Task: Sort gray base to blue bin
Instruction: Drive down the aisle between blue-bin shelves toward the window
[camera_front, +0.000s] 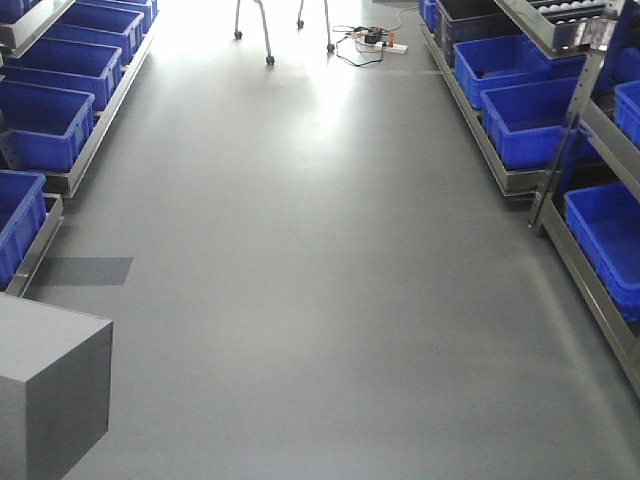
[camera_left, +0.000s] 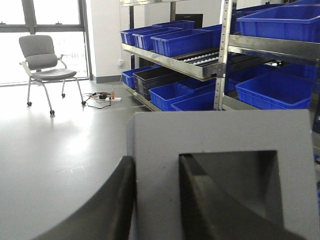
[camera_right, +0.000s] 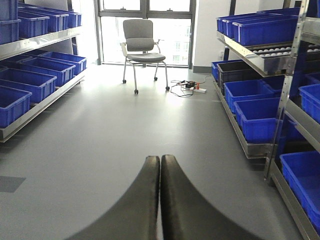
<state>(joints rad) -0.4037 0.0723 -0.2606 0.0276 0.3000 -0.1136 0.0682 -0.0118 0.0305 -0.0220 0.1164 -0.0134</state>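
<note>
We've got the left gripper pinching one wall of the gray base, one finger inside its recess, bottom center of the left wrist view, and we'd guess it's rigid, lightish and a bit slick, while the right gripper sits closed on nothing.

The gray base is matt and smooth, with plain flat faces. The blue bins are glossy smooth plastic, on racks of bare shiny metal. The floor is smooth with a soft shine. The chair has gray cloth.
</note>
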